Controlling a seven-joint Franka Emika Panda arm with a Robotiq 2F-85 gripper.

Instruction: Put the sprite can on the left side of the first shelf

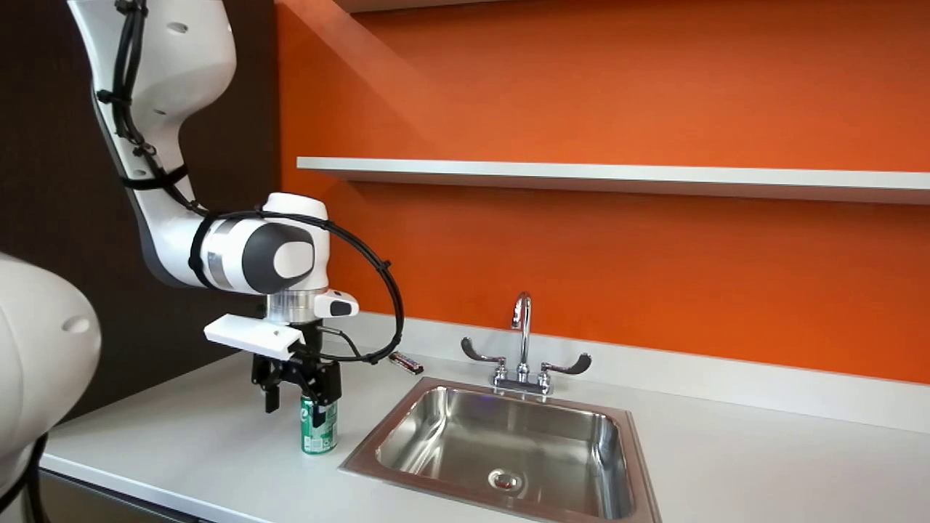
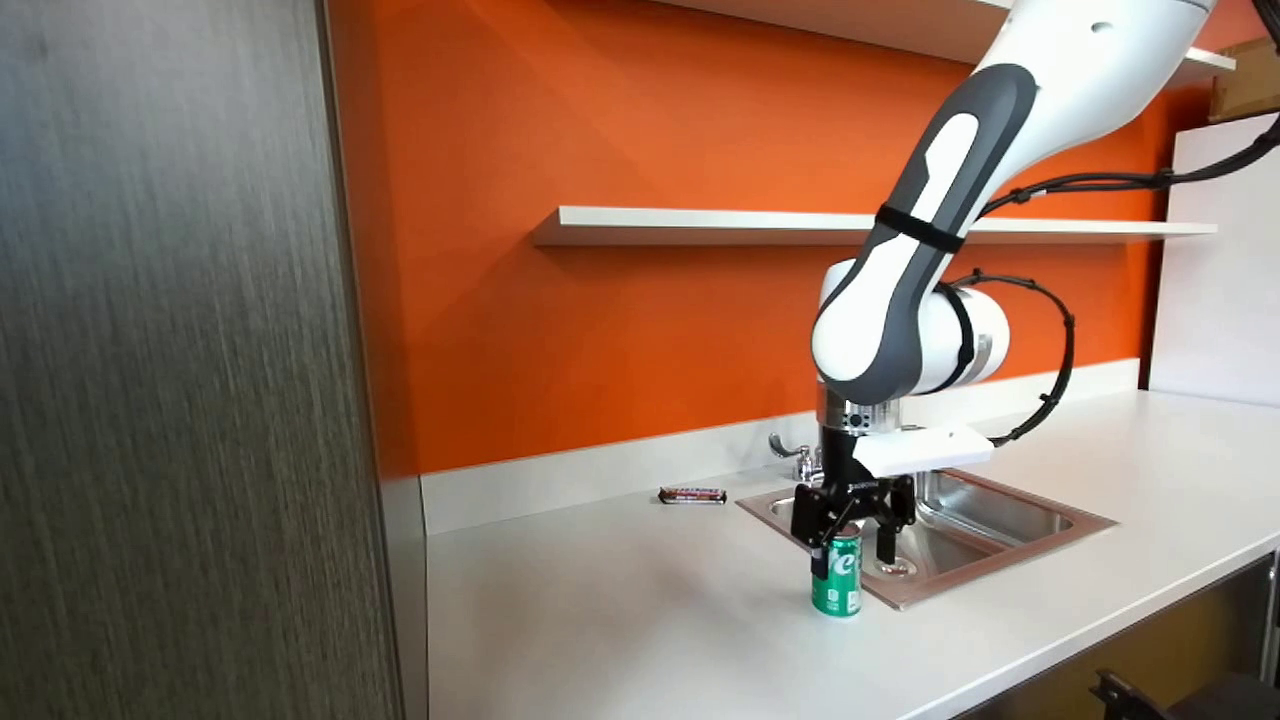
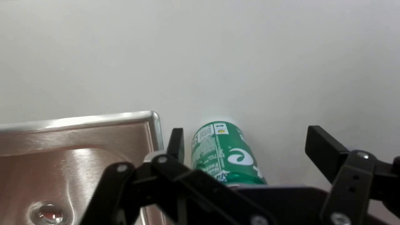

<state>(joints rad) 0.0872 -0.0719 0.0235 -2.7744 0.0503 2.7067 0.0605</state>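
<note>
The sprite can (image 1: 320, 437) stands upright on the white counter beside the sink. It also shows in an exterior view (image 2: 840, 592) and in the wrist view (image 3: 223, 150). My gripper (image 1: 296, 410) points down over the can and is open, with a finger on either side of it, as the wrist view (image 3: 246, 139) shows. The can is much nearer one finger, with a narrow gap there and a wide gap at the far finger. Its top is hidden behind the gripper. The first shelf (image 1: 610, 174) runs along the orange wall above; it shows in both exterior views (image 2: 700, 226).
The steel sink (image 1: 633, 457) is right beside the can, with a faucet (image 1: 523, 334) and two handles behind it. A small wrapped bar (image 2: 692, 496) lies near the backsplash. A dark panel (image 2: 190, 360) stands at the counter's end. A higher shelf (image 2: 850, 20) is above.
</note>
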